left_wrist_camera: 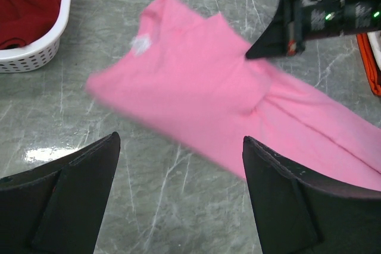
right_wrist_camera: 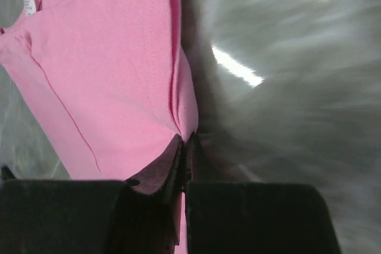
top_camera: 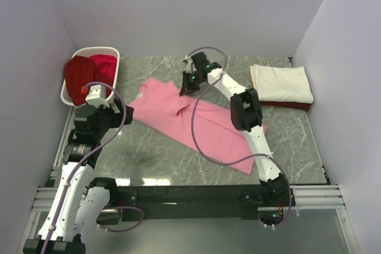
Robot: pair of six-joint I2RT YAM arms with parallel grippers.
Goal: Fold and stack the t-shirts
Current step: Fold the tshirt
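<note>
The pink t-shirt (top_camera: 196,124) lies spread across the middle of the marble table, its collar end toward the back left. My right gripper (top_camera: 184,91) is shut on the shirt's upper edge near the collar; in the right wrist view the pink t-shirt (right_wrist_camera: 107,69) is pinched between the shut fingertips (right_wrist_camera: 186,141). My left gripper (top_camera: 129,113) is open and empty beside the shirt's left end; in the left wrist view the pink t-shirt (left_wrist_camera: 214,87) lies beyond its gap (left_wrist_camera: 181,141). Dark red and crimson shirts (top_camera: 89,72) fill the basket. A folded cream-white shirt (top_camera: 281,83) lies on a red one at the back right.
The white slatted basket (top_camera: 111,66) stands at the back left corner, also in the left wrist view (left_wrist_camera: 41,49). Grey walls close in the table on three sides. Bare marble (top_camera: 161,156) shows in front of the pink shirt.
</note>
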